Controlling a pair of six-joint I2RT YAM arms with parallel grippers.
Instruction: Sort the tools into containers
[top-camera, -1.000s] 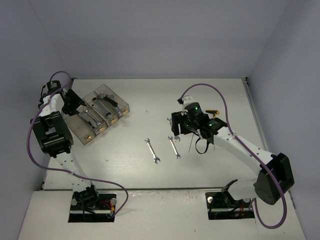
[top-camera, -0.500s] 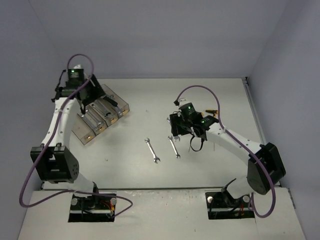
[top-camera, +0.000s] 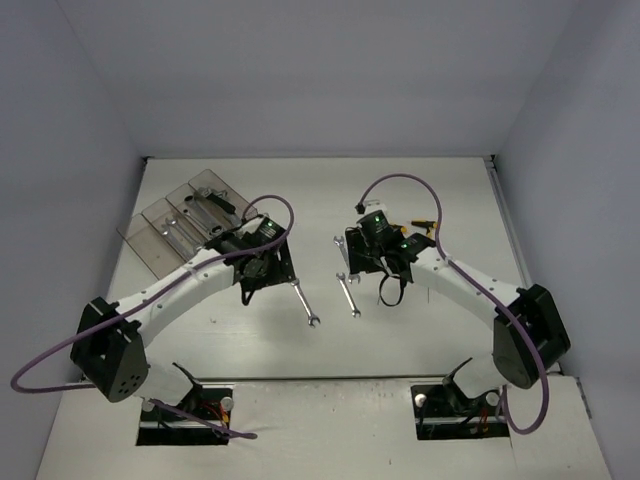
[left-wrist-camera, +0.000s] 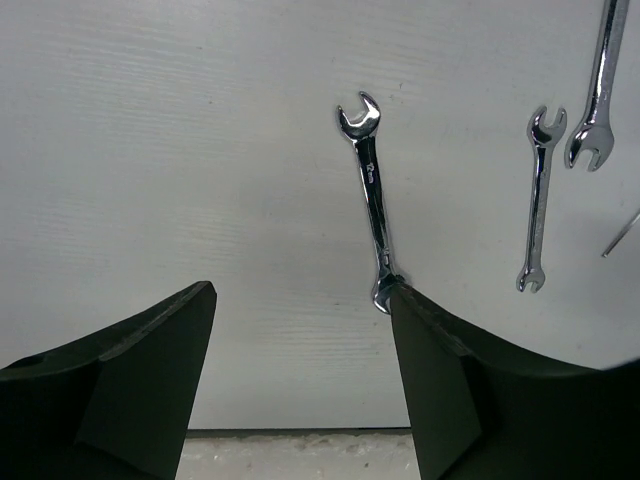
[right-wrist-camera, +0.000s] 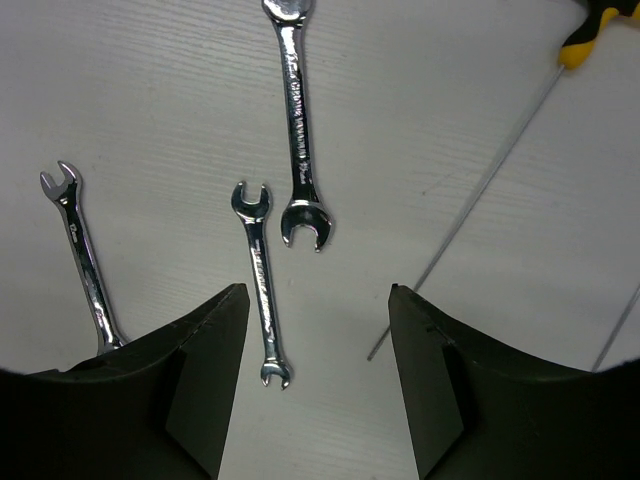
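Four joined clear bins (top-camera: 146, 230) stand at the back left with several wrenches inside. Three wrenches lie loose mid-table. A medium wrench (top-camera: 305, 302) (left-wrist-camera: 372, 200) lies just right of my left gripper (top-camera: 276, 272) (left-wrist-camera: 300, 300), which is open and empty, its right fingertip (left-wrist-camera: 410, 305) at the wrench's near end. A small wrench (top-camera: 348, 295) (right-wrist-camera: 262, 295) and a larger wrench (top-camera: 339, 244) (right-wrist-camera: 298, 120) lie below my right gripper (top-camera: 360, 262) (right-wrist-camera: 315, 300), which is open and empty above the table. The small wrench reaches in between its fingers.
A yellow-and-black-handled screwdriver (top-camera: 426, 225) (right-wrist-camera: 588, 38) lies right of the right gripper, its thin shaft (right-wrist-camera: 470, 205) running toward the fingers. The table's near edge (left-wrist-camera: 300, 440) shows below the left gripper. Walls enclose the table on three sides.
My left arm has swung from the bins at the back left to the middle of the table, beside the medium wrench. My right gripper has shifted slightly and stays open.
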